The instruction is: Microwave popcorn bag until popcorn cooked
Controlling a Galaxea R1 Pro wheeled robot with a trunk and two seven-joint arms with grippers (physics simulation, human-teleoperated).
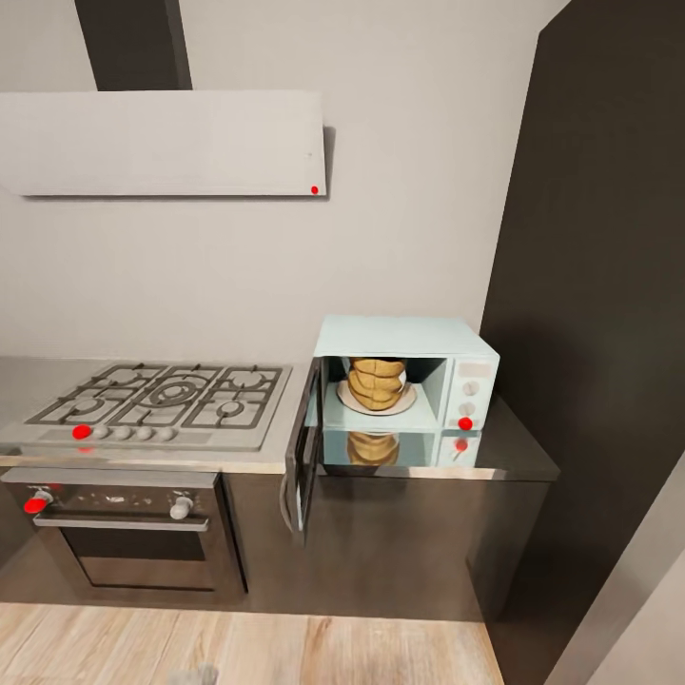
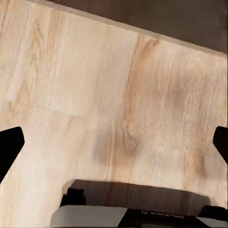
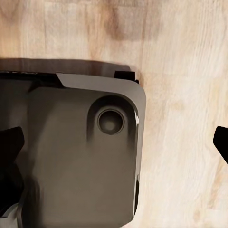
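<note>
The pale mint-blue microwave point(image 1: 409, 385) stands on the grey countertop point(image 1: 518, 447), its dark glass door point(image 1: 304, 457) swung wide open toward me. Inside, the tan popcorn bag point(image 1: 378, 382) stands upright on the white turntable plate point(image 1: 404, 401). Its reflection shows on the glossy worktop below. No popcorn kernels can be made out. My left gripper point(image 2: 116, 145) is open, its black fingertips point(image 2: 9, 147) far apart over wooden floor. My right gripper point(image 3: 118, 147) is open too, hanging above my dark base.
A gas hob point(image 1: 166, 395) with black grates lies left of the microwave, above a built-in oven point(image 1: 124, 533) with red-marked knobs. A range hood point(image 1: 162, 143) hangs on the wall. A tall dark cabinet point(image 1: 609, 285) rises at the right. Wooden floor point(image 1: 238, 647) lies before the cabinets.
</note>
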